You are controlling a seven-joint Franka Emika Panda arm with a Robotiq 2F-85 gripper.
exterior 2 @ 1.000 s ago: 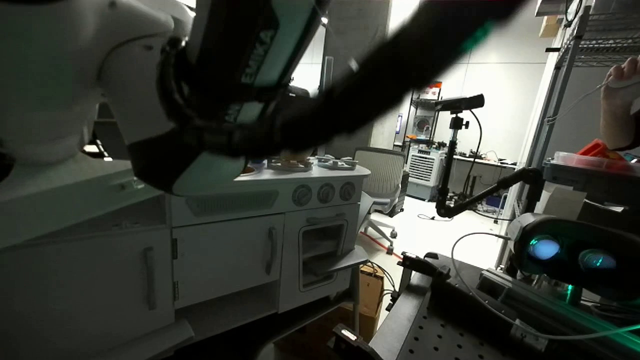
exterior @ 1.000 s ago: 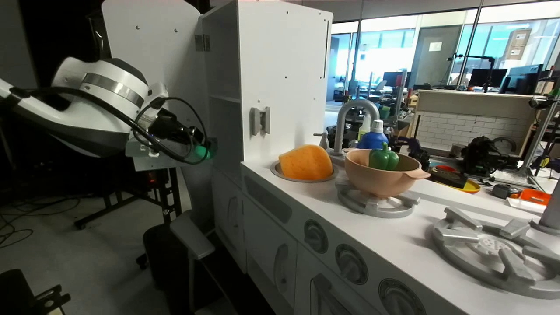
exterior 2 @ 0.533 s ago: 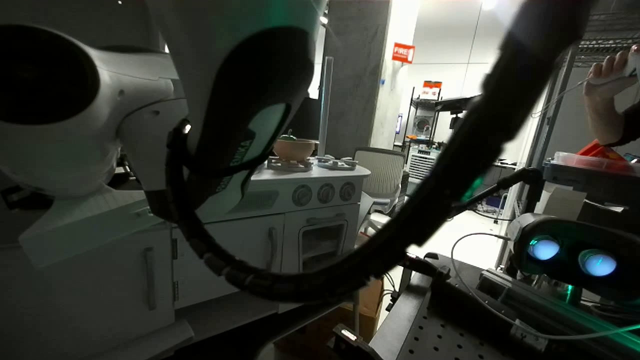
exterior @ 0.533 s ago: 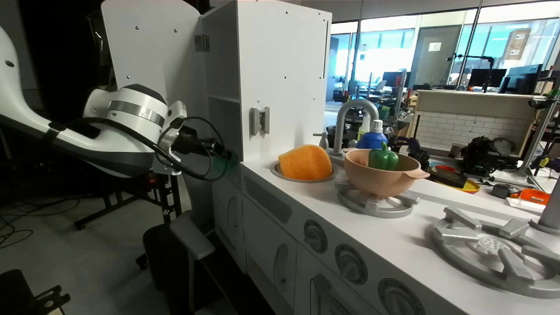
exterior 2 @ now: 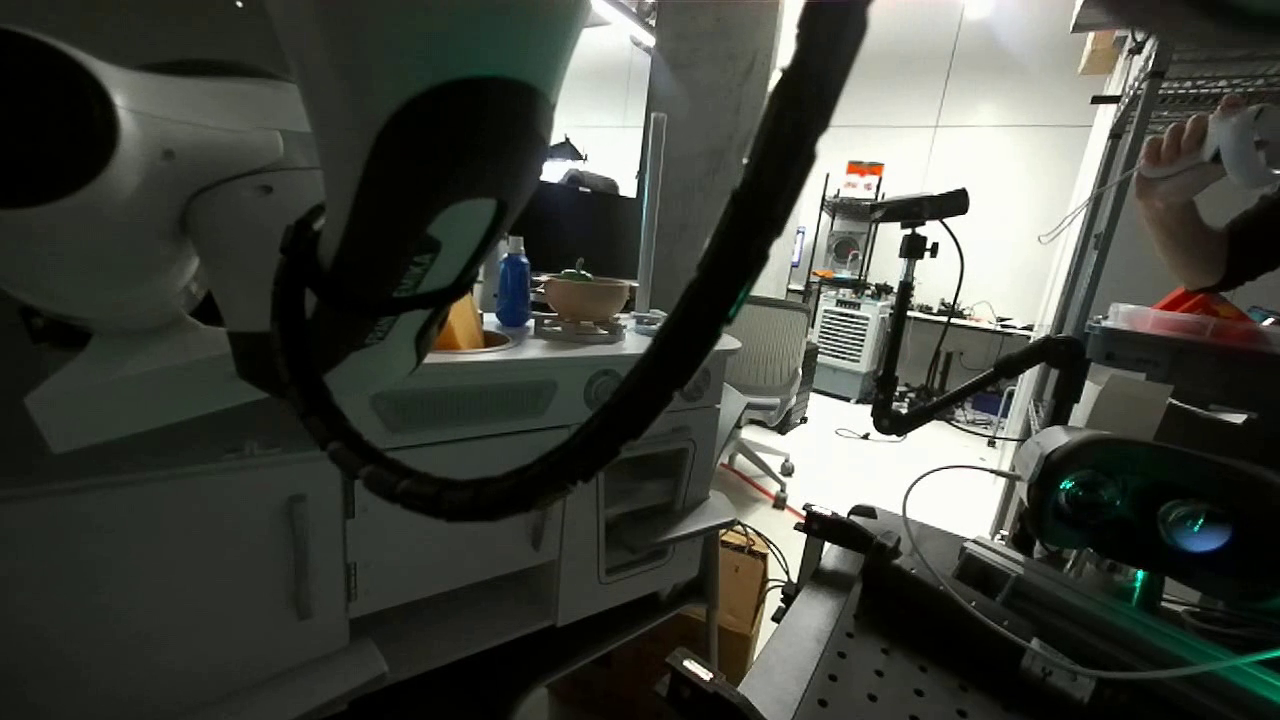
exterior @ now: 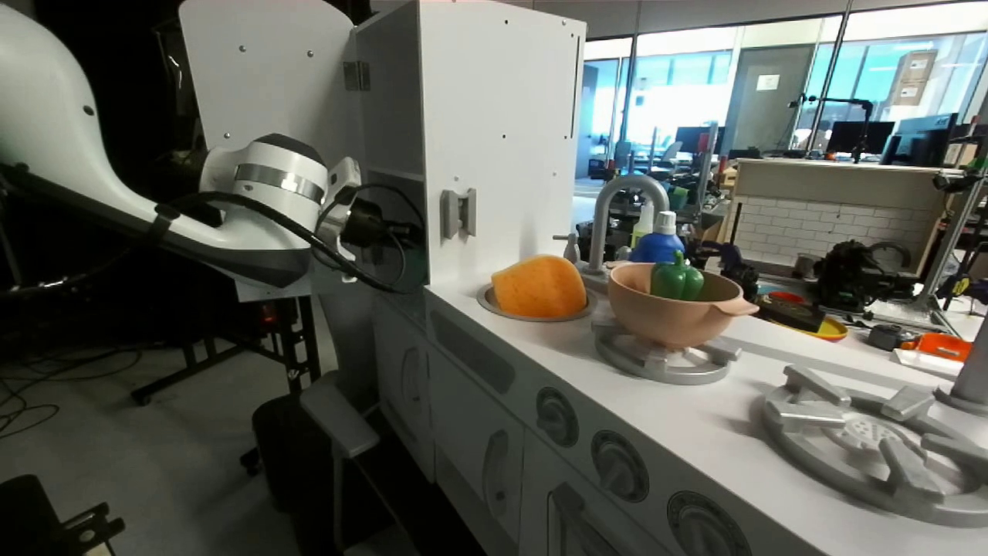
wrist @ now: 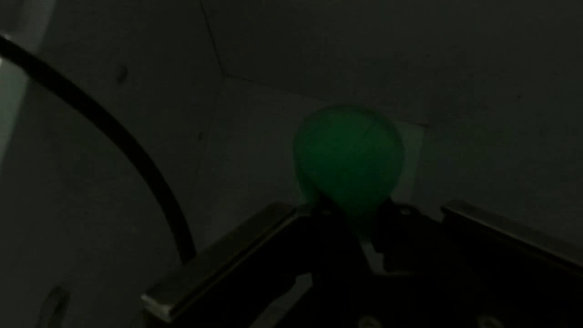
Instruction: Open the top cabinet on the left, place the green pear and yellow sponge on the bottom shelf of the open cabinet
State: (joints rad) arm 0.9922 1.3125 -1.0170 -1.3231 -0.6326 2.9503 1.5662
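Note:
The top cabinet (exterior: 502, 100) stands with its white door (exterior: 270, 85) swung wide open. Its shelf (exterior: 395, 174) divides the inside. My gripper (wrist: 357, 216) is shut on the green pear (wrist: 350, 155), holding its narrow end between the fingertips. In an exterior view the gripper (exterior: 405, 232) reaches into the lower compartment, below the shelf, and the pear (exterior: 415, 266) shows only dimly. Whether the pear touches the cabinet floor cannot be told. The yellow sponge (exterior: 540, 287) sits in the round sink; the arm partly hides the sponge (exterior 2: 460, 325) in an exterior view.
A tan bowl (exterior: 671, 309) with a green pepper (exterior: 677, 278) stands on a burner. A grey faucet (exterior: 629, 185) and a blue bottle (exterior: 658, 239) are behind the sink. The arm's black cable (exterior: 285, 224) loops near the cabinet opening.
My gripper has moved from in front of the cabinet into its lower compartment, carrying the green pear. The arm first dropped, then rose slightly. The sponge and bowl have not moved.

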